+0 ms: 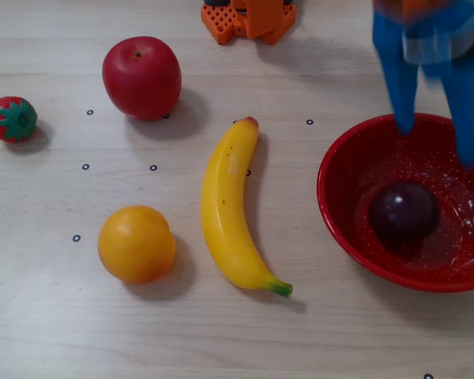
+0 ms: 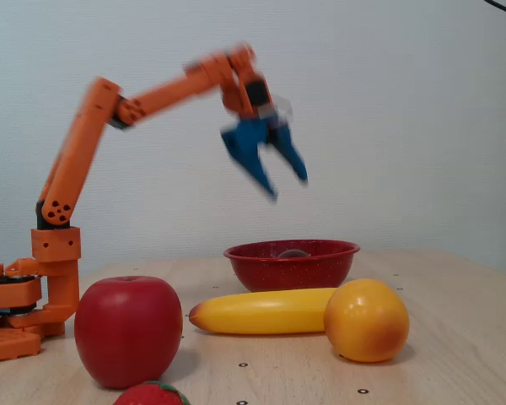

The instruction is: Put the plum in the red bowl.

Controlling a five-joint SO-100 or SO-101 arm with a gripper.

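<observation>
Surface: pale wood-grain table (image 1: 55, 332) with small black ring marks.
Room: plain pale wall (image 2: 405, 101).
Plum: small dark purple glossy plum (image 1: 403, 212) inside large speckled red bowl (image 1: 340, 221), frame right.
Gripper: blue two-finger gripper (image 2: 287, 187), fingers apart, empty.

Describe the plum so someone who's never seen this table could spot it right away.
Find the red bowl at the right edge of the overhead-looking fixed view, below the open blue pincer. The plum lies inside it: small, round, dark purple, the only fruit not on the bare table.

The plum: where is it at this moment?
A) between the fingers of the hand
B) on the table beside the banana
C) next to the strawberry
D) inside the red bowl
D: the plum lies inside the red bowl, and the open hand above it holds nothing.
</observation>
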